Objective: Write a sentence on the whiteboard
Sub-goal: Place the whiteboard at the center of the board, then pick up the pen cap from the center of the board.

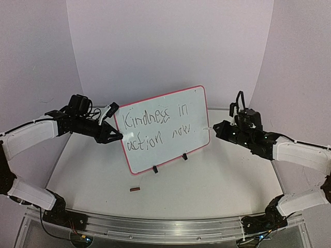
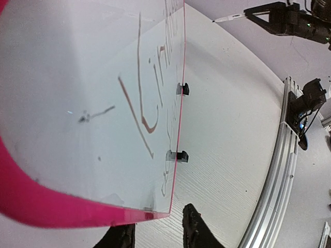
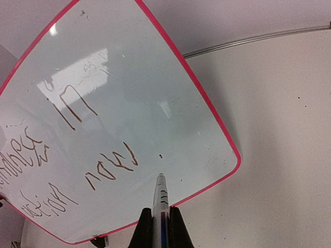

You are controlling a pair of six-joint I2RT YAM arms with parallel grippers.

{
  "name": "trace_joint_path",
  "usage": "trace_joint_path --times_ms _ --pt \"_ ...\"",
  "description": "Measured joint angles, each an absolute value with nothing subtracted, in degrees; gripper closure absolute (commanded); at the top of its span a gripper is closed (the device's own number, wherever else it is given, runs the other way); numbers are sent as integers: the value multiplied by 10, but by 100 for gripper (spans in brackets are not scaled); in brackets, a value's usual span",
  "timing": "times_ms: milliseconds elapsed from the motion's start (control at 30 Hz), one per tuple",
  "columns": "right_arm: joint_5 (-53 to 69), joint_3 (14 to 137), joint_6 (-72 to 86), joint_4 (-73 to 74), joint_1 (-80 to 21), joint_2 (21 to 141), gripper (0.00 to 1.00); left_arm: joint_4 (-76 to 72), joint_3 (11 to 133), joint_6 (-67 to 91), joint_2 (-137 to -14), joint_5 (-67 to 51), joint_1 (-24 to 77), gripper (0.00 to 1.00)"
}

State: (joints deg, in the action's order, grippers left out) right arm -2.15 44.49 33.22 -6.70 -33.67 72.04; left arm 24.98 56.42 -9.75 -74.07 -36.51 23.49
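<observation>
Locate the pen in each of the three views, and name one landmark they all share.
Top external: the pen sticks out of the right gripper, right of centre, its tip at the whiteboard's right edge.
Left wrist: the pen is small at the top right, past the board's edge.
Right wrist: the pen is bottom centre, between the fingers, pointing up at the board.
Shared landmark: the whiteboard's red rim.
</observation>
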Motion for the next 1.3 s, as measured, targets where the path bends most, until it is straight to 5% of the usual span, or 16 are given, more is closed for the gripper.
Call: trace_joint_path --times_ms 167,267,533,1000,1300 --pt "-25 438 328 -30 -337 656 100 255 562 -98 -738 -357 235 47" --pt "-25 433 324 -9 -337 634 100 256 555 -98 -731 -355 236 23" --pt "-25 424 316 34 -337 593 100 256 538 -69 -691 -328 236 16" --pt "1 423 306 68 -337 554 100 243 419 155 -429 -233 254 31" --pt "27 423 305 74 -337 554 100 222 364 227 -469 -158 411 43"
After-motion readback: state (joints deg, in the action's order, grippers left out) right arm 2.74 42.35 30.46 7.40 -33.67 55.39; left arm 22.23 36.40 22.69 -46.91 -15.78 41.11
